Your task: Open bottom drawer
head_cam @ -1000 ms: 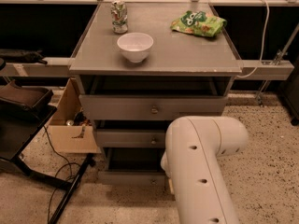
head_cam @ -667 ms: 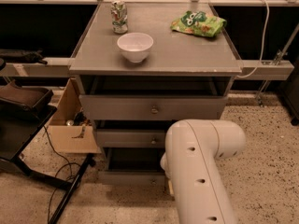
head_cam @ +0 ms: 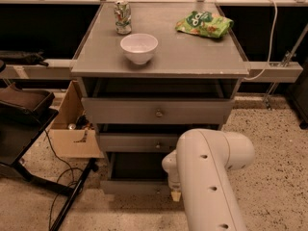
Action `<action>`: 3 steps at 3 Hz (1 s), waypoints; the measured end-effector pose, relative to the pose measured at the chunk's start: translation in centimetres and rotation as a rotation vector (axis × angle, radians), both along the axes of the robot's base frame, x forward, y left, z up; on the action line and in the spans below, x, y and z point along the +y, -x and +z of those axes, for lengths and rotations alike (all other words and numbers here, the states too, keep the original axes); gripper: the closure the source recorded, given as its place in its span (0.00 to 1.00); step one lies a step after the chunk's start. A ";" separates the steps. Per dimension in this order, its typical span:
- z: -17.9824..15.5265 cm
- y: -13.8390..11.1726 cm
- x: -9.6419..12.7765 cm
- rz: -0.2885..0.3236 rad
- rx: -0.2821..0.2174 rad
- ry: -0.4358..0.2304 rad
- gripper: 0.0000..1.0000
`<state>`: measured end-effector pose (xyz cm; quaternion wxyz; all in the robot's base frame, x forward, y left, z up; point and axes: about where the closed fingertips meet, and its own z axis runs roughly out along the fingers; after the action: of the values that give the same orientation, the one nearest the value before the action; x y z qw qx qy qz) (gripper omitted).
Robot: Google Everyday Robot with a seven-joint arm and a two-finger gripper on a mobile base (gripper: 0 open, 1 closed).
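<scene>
The bottom drawer [head_cam: 134, 186] is the lowest and slimmest grey front on the cabinet. It stands pulled out, and its dark inside [head_cam: 137, 165] shows above the front panel. My gripper [head_cam: 174, 192] hangs at the end of the white arm [head_cam: 211, 177], just right of the middle of that front panel. It leaves the knob there in view. The mid-sized drawer [head_cam: 130, 142] and the tall top drawer [head_cam: 125, 110] above both look partly open, and their knobs show.
The cabinet top [head_cam: 192, 57] carries a white bowl [head_cam: 139, 47], a can [head_cam: 122, 17] and a green snack bag [head_cam: 204, 24]. A cardboard box [head_cam: 72, 138] and a black chair [head_cam: 24, 114] stand to the left. A black stand leg with cables [head_cam: 72, 198] crosses the speckled floor.
The bottom drawer front looks slightly further out towards me than a second ago. The arm has shifted only a little with it.
</scene>
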<state>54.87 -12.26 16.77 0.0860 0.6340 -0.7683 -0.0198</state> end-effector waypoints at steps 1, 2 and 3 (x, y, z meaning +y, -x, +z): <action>0.0 0.0 0.0 0.000 0.001 0.000 0.72; 0.4 0.9 0.0 -0.015 0.013 0.008 0.95; 0.8 2.4 -0.2 -0.041 0.037 0.017 1.00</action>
<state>52.45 -12.48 17.54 0.1053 0.6167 -0.7796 -0.0269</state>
